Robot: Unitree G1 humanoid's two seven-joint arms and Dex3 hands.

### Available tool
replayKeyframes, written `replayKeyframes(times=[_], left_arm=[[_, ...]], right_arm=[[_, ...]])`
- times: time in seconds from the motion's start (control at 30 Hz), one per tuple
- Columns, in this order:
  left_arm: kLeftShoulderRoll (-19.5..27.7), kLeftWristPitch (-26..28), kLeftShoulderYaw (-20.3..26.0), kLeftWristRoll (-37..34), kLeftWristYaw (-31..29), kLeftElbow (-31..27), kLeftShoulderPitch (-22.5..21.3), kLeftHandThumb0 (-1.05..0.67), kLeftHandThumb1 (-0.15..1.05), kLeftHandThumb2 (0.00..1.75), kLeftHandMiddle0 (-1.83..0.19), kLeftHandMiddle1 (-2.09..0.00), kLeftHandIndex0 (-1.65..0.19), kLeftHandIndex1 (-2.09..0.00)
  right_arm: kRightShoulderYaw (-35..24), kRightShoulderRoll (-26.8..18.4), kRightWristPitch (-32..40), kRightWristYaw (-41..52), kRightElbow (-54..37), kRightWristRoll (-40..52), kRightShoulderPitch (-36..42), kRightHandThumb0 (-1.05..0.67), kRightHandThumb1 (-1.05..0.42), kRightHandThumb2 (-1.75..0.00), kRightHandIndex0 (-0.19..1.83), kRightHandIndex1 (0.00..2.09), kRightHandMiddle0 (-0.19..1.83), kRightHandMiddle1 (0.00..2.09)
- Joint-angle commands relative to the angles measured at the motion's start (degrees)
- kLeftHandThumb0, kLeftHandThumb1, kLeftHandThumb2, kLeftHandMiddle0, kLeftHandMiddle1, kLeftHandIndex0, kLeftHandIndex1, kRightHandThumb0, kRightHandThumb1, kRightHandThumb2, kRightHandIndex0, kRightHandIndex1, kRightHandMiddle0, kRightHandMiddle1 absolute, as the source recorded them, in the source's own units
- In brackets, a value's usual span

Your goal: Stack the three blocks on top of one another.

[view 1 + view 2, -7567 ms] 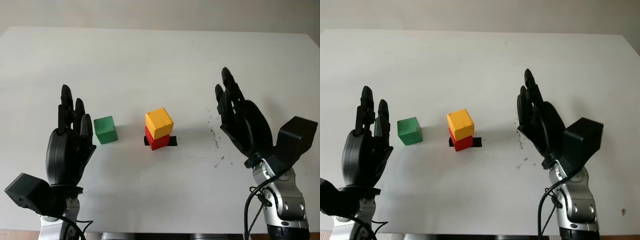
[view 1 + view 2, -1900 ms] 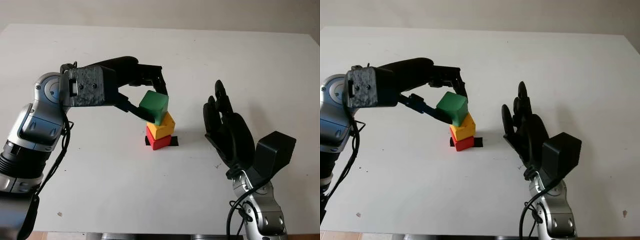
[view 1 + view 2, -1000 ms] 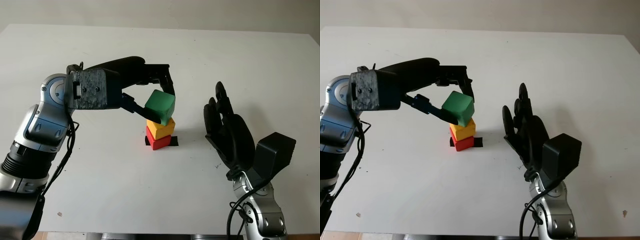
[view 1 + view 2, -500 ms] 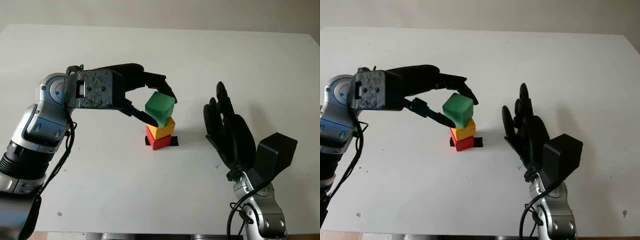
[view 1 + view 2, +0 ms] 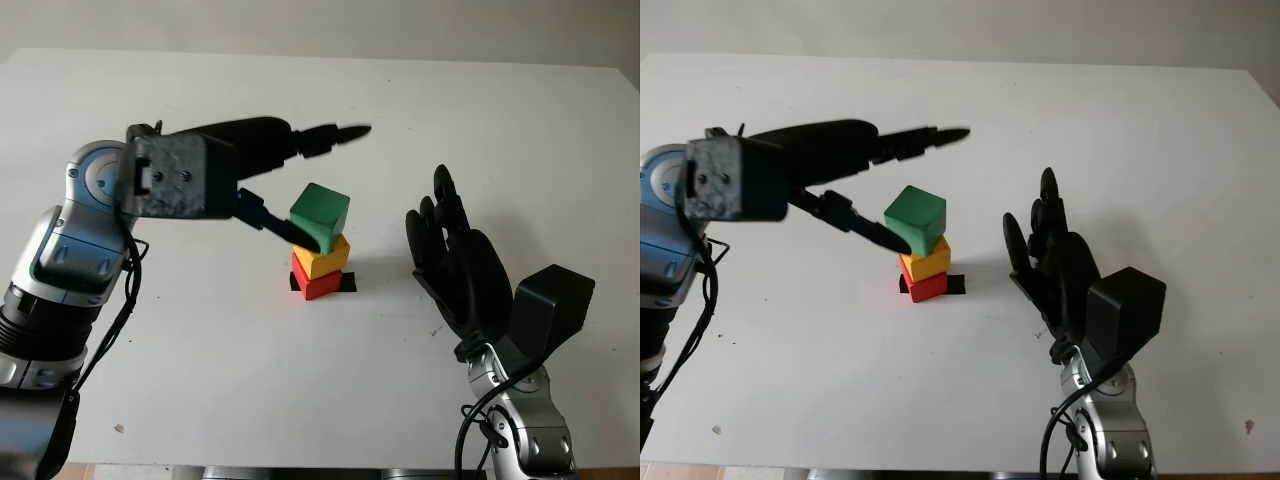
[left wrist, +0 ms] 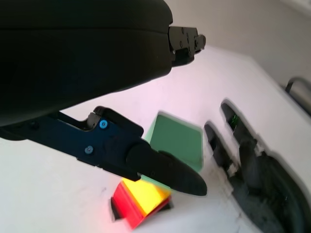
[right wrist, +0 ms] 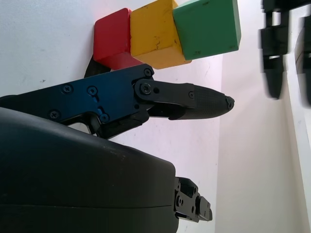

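The green block (image 5: pixel 320 211) sits on the yellow block (image 5: pixel 321 258), which sits on the red block (image 5: pixel 315 285), making one stack near the table's middle. The green one is turned a little against the yellow. My left hand (image 5: pixel 338 178) is open at the stack: its fingers (image 5: pixel 340 133) stretch out above and behind the green block, while its thumb (image 5: pixel 285 226) lies close against the block's left front. In the right wrist view the stack shows as red (image 7: pixel 112 39), yellow (image 7: pixel 153 34), green (image 7: pixel 206 26). My right hand (image 5: pixel 458 265) is open, upright to the right of the stack.
A black tape mark (image 5: pixel 346 283) lies under the red block on the white table (image 5: pixel 200 380). The table's far edge runs along the top and its right edge lies beyond my right hand.
My left hand's fingers have lifted off the green block and straightened out. The block has settled level on the yellow one. The right hand has stayed put.
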Motion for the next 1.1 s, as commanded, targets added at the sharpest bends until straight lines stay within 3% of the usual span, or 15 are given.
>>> replayKeyframes(times=[0.0,0.07,0.17,0.27,0.43,0.67,0.8,1.07], left_arm=[[-3.51,3.71,4.07,-2.09,5.41,-2.91,3.46,-0.81,1.03,0.47,0.19,0.0,0.19,0.0],[-6.96,6.55,6.91,-3.07,11.88,-6.12,6.51,-0.81,1.04,0.63,0.19,0.0,0.19,0.0],[-13.54,7.13,11.8,-7.21,20.42,-8.26,10.61,-0.79,1.05,0.66,0.19,0.0,0.19,0.0],[-15.7,5.54,15.18,-12.2,22.34,-7.55,13.84,-0.79,1.05,0.7,0.19,0.0,0.19,0.0],[-17.5,-0.82,17.62,-13.7,25.61,-5.37,20.75,-0.77,1.05,0.72,0.19,0.0,0.19,0.0],[-23.79,-16.56,15.83,-9.04,33.47,0.58,32.73,-0.69,1.05,0.69,0.19,0.0,0.19,0.0],[-25.02,-19.79,14.45,-7.87,34.64,1.4,37.48,-0.71,1.05,0.68,0.19,-0.01,0.19,0.0],[-26.03,-20.25,13.62,-8.84,35.15,-0.16,42.76,-0.76,1.05,0.67,0.19,-0.02,0.19,0.0]], right_arm=[[-0.77,-0.64,-1.08,0.61,-0.07,0.5,-0.11,-0.68,-1.05,-0.52,-0.19,0.0,-0.19,0.0],[-1.18,-0.42,-1.42,1.18,0.59,1.3,-0.62,-0.67,-1.05,-0.53,-0.19,0.0,-0.19,0.0],[-1.78,0.21,-2.75,1.79,1.65,2.53,-1.4,-0.64,-1.05,-0.56,-0.19,0.0,-0.19,0.0],[-2.8,1.64,-4.22,1.23,2.85,4.14,-2.32,-0.66,-1.05,-0.58,-0.19,0.0,-0.19,0.0],[-3.92,2.49,-5.76,-0.04,4.53,4.79,-4.07,-0.69,-1.05,-0.6,-0.19,0.0,-0.19,0.0],[-3.64,3.0,-6.15,-2.58,5.68,2.81,-5.46,-0.67,-1.05,-0.63,-0.19,0.0,-0.19,0.0],[-2.75,2.42,-6.16,-3.25,6.31,0.68,-5.68,-0.68,-1.05,-0.64,-0.19,0.0,-0.19,0.0],[-2.61,1.23,-5.2,-1.65,6.01,0.19,-4.92,-0.7,-1.05,-0.66,-0.19,0.0,-0.19,0.0]])
